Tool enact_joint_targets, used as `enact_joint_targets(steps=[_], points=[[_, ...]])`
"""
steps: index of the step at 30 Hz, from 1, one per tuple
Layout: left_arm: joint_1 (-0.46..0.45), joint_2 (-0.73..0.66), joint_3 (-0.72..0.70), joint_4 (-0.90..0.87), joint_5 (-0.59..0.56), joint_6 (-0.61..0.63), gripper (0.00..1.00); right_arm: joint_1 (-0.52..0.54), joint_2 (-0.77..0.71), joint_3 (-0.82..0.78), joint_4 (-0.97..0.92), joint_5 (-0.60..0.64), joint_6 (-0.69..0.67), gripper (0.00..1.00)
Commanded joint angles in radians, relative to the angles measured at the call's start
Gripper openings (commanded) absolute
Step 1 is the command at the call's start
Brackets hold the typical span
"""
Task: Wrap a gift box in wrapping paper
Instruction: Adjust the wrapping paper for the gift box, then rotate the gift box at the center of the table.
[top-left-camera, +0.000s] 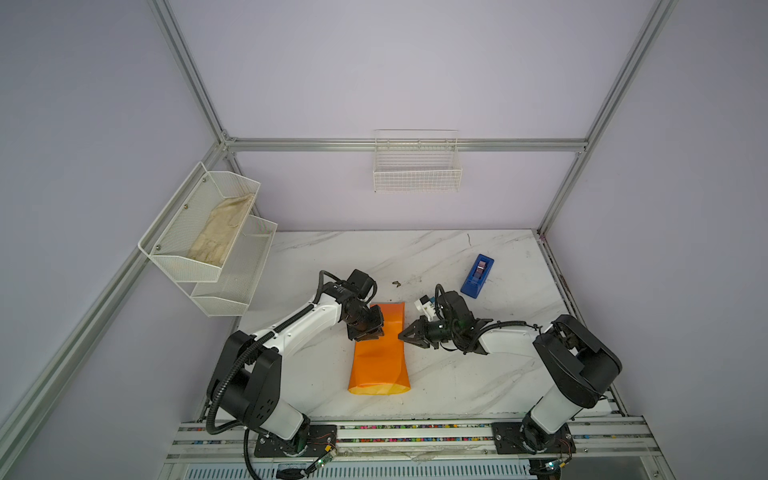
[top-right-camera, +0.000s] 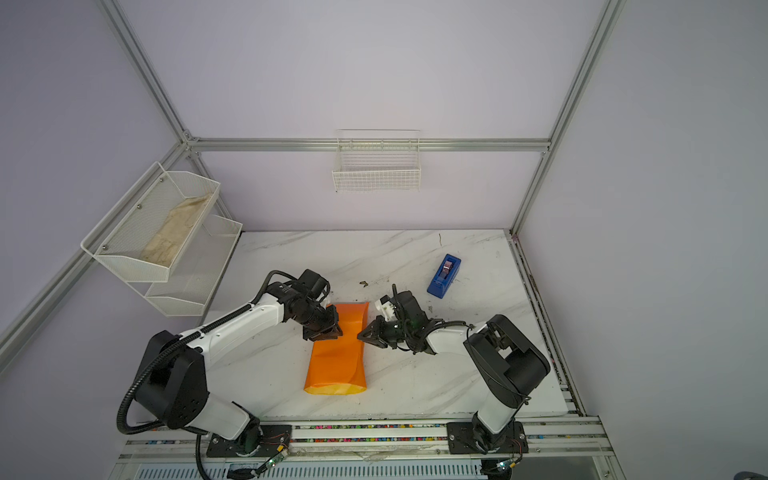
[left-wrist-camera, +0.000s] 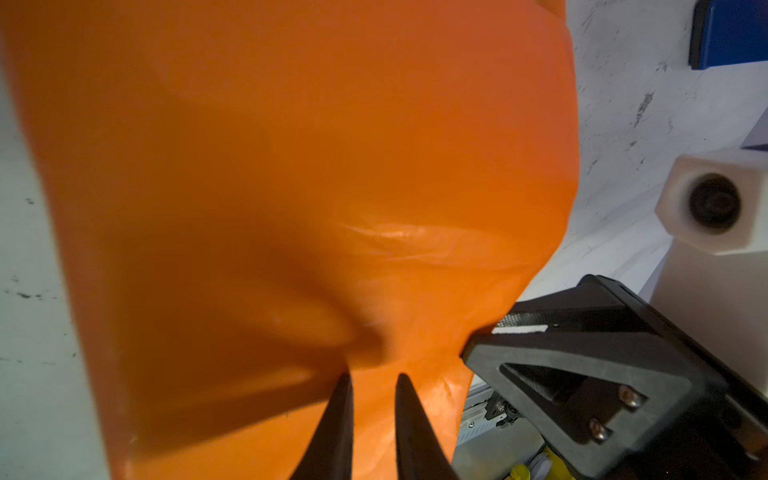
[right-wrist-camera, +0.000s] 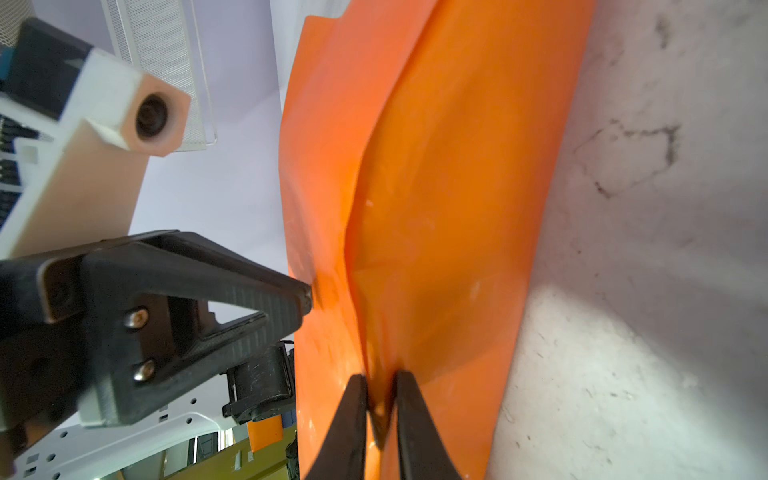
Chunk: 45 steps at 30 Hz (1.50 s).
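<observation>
Two claws, one sheet. The wrapping paper (top-left-camera: 380, 361) lies near the middle of the marble table (top-left-camera: 478, 374). It is folded over lengthwise into a long orange sleeve, glossy side out, with a paler yellow strip at the near end. The sleeve is narrowest where the claws meet it.

The left claw (top-left-camera: 370, 331) sits at the sleeve's left edge, toward the far end, tips down on the paper. In its own wrist view the left claw (left-wrist-camera: 372, 380) has its fingers nearly together. The paper lies smooth right at the tips, so it holds no pinch of sheet.

The right claw (top-left-camera: 402, 336) meets the opposite edge, straight across, with the arm low and level. In its wrist view the right claw (right-wrist-camera: 380, 380) is closed to a sliver on a raised ridge of paper, the fold caught between the fingers.

Hard to read:
- Whatever the sleeve covers is out of sight; it bulges, nothing more.
- The left claw's tips are hidden under its own body in both top views.
- The wrist views crop the sheet, and the nearest parts blur.

The blue tape dispenser (top-left-camera: 477, 276) stands well apart, beyond the right arm. Only a corner of it shows in the left wrist view.
</observation>
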Motion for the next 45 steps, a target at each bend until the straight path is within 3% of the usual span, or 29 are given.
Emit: enact_joint_targets(steps=[1, 5, 8, 10, 13, 16, 21, 39, 42, 45], points=[[0.004, 0.033, -0.031, 0.012, 0.027, 0.040, 0.18, 0.010, -0.029, 0.027, -0.157, 0.046, -0.035, 0.19], [0.009, 0.039, -0.060, 0.012, 0.026, 0.041, 0.17, -0.018, -0.135, 0.063, -0.276, 0.134, -0.057, 0.36], [0.014, 0.043, -0.070, 0.012, 0.025, 0.046, 0.16, -0.039, -0.193, 0.057, -0.360, 0.200, -0.074, 0.38], [0.016, 0.044, -0.073, 0.012, 0.022, 0.051, 0.16, -0.039, -0.200, 0.043, -0.404, 0.235, -0.093, 0.36], [0.019, 0.048, -0.070, 0.007, 0.022, 0.058, 0.15, -0.028, -0.161, 0.048, -0.479, 0.272, -0.159, 0.24], [0.021, 0.053, -0.068, 0.007, 0.023, 0.067, 0.13, 0.018, -0.128, 0.042, -0.444, 0.246, -0.154, 0.13], [0.022, 0.062, -0.057, -0.003, 0.030, 0.084, 0.13, 0.115, -0.061, 0.068, -0.401, 0.212, -0.133, 0.06], [0.044, 0.064, -0.015, -0.091, 0.030, 0.207, 0.10, 0.331, 0.045, 0.140, -0.190, 0.200, 0.032, 0.04], [0.048, 0.064, -0.017, -0.103, 0.025, 0.225, 0.10, 0.330, 0.012, 0.141, -0.244, 0.230, 0.024, 0.04], [0.051, 0.062, -0.019, -0.106, 0.020, 0.229, 0.10, 0.251, -0.103, 0.109, -0.358, 0.323, 0.026, 0.03]])
